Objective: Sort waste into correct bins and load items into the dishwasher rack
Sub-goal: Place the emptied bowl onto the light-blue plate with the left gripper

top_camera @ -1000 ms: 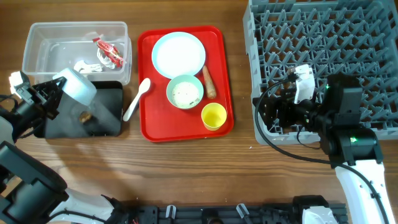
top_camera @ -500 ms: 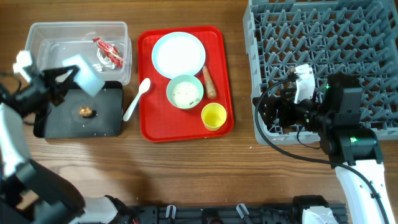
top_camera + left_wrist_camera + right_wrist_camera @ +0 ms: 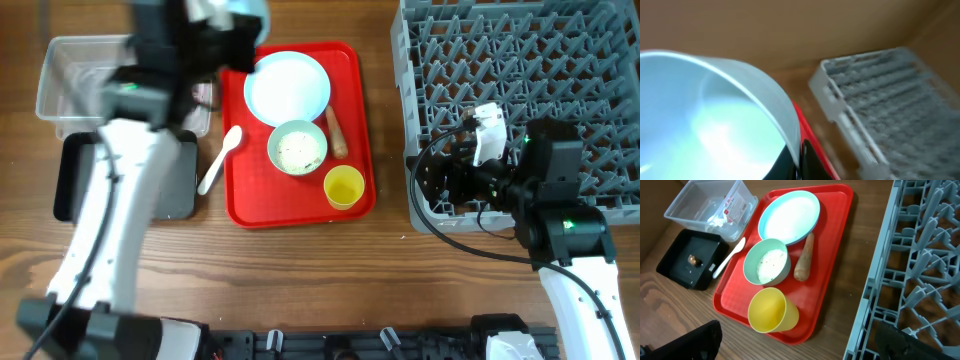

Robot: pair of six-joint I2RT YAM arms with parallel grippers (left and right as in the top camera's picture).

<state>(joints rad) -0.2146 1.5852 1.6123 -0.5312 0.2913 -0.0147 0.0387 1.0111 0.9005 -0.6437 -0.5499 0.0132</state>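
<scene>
Holding a pale blue bowl (image 3: 710, 120) high in the left end effector (image 3: 218, 20), above the red tray (image 3: 240, 200); right end effector (image 3: 432, 185) wide open by the dishwasher rack (image 3: 520, 60). Next, probably: lower it, set it down on the tray.

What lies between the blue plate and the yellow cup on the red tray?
A small bowl holding white crumbs; the right wrist view shows it best.
</scene>
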